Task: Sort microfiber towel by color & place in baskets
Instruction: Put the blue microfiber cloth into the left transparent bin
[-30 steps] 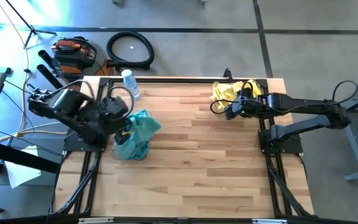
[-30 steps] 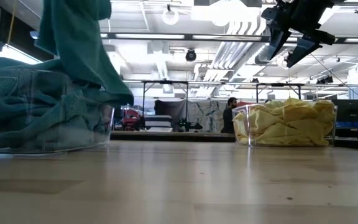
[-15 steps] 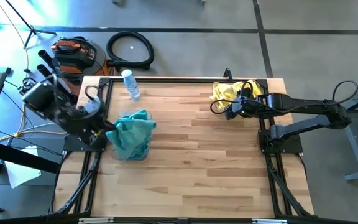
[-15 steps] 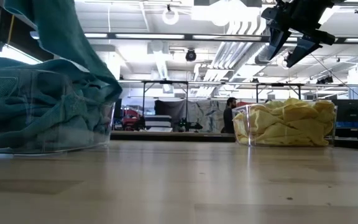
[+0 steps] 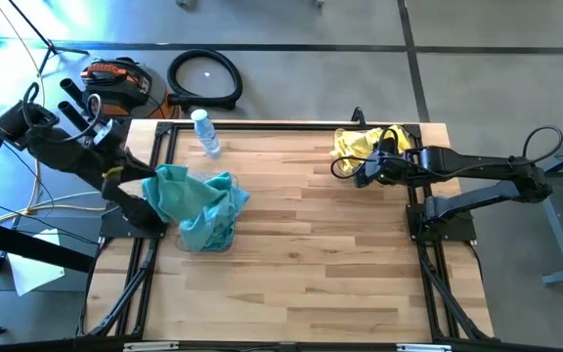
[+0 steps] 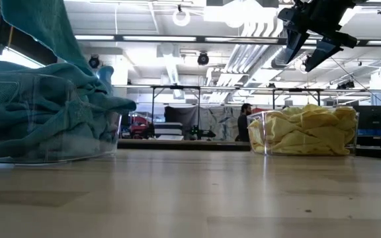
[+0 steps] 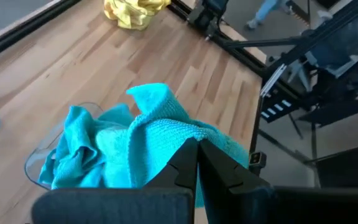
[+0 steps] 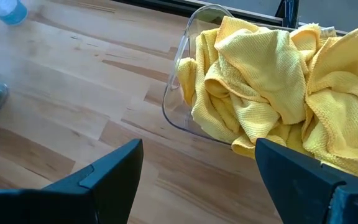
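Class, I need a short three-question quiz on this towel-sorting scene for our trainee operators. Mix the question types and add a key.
1. True or false: the right hand is open, hovering by the basket of yellow towels.
2. Multiple choice: the left hand is shut on A) a yellow towel, B) a teal towel, C) the water bottle.
3. Fill in: the held towel drapes from the teal-filled basket over the table's ____ edge, seen from above.

Key: 1 true; 2 B; 3 left.
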